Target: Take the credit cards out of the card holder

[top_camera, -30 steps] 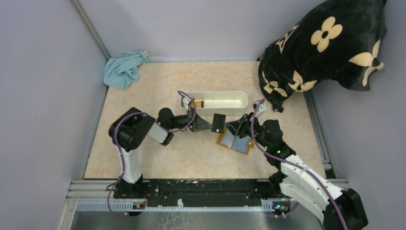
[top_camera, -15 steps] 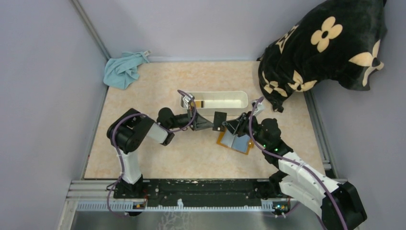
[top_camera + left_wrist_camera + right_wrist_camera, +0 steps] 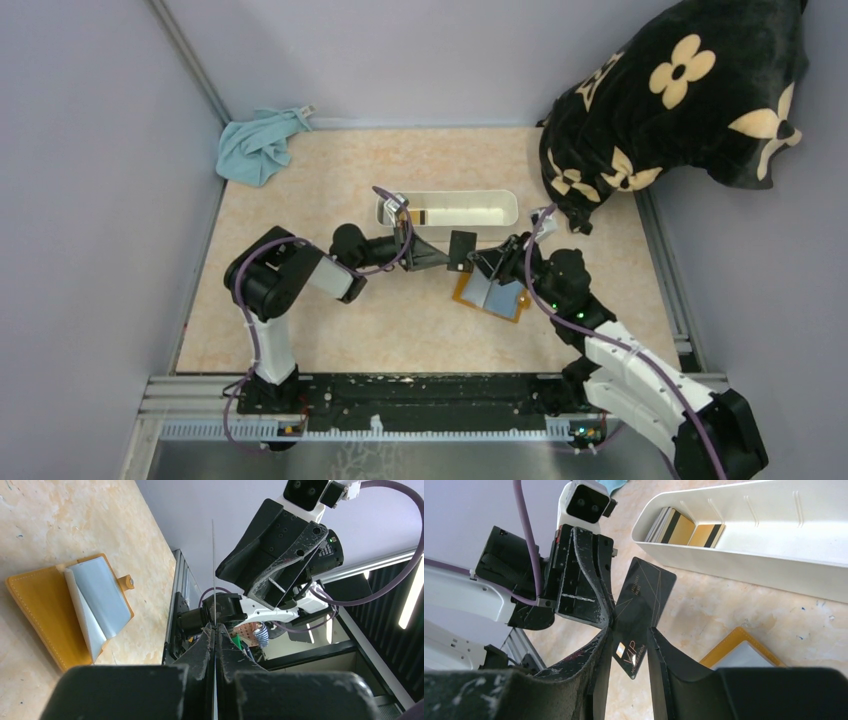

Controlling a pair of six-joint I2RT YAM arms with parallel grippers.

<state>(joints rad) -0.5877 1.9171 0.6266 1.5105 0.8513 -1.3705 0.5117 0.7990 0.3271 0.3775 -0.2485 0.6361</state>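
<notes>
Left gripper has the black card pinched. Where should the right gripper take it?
Probably the black card by its VIP-print end, clear of where the left gripper pinches its long edge. Bring the right gripper in from its own side, pads on the flat faces; the edges are too thin.

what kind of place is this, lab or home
Likely a robot lab test cell: left arm and right arm bolted to a metal rail, bare walls boxing in the table, staged props like a white tray and card holder.
</notes>
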